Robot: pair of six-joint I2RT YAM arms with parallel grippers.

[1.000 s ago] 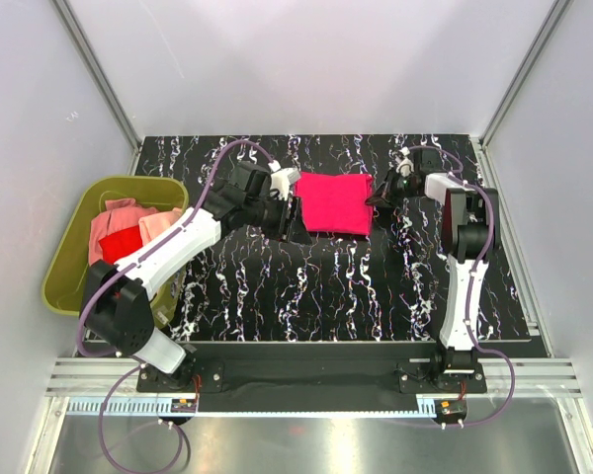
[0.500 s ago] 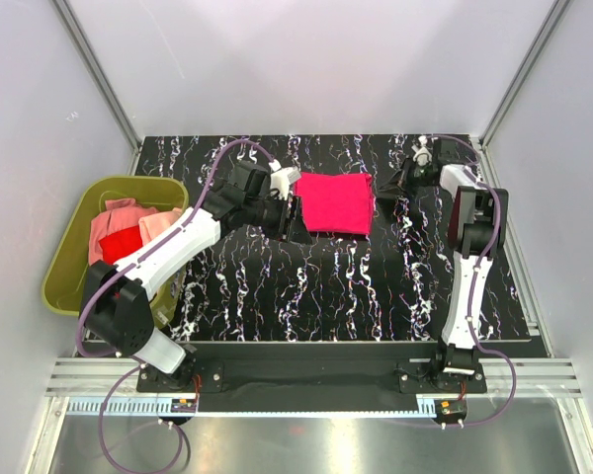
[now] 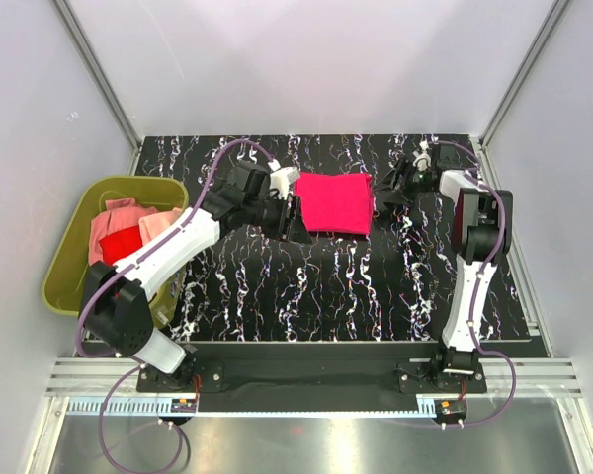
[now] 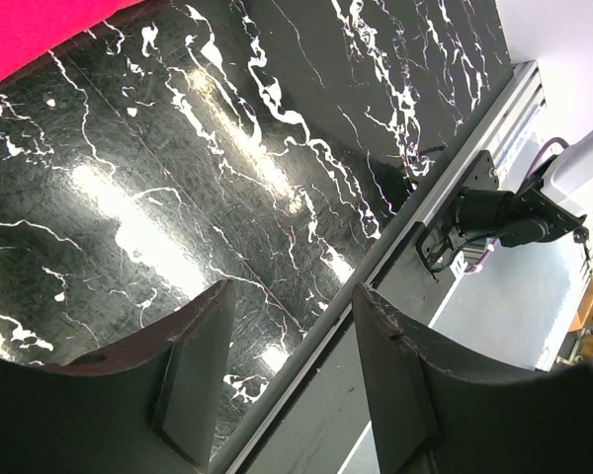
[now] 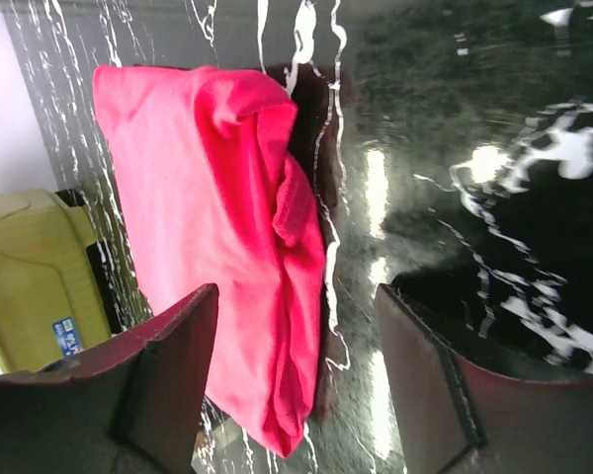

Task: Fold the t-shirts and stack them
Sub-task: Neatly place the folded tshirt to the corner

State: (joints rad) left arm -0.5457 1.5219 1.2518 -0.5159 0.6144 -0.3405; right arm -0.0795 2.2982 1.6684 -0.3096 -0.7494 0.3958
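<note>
I am holding my right gripper [image 5: 296, 296] spread wide just beside the folded magenta t-shirt [image 3: 333, 203], gripping nothing. My left gripper [image 4: 292, 291] is hovering released over the table [image 3: 326, 286] at the shirt's opposite edge.

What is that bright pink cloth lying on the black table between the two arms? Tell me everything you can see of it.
It is a magenta-pink t-shirt of soft, plain cloth, folded into a rough square. It lies flat on the black marbled table, towards the far side. In the right wrist view its nearest edge is bunched into loose, uneven layers. The left gripper and right gripper flank it, both open, and neither holds it.
</note>
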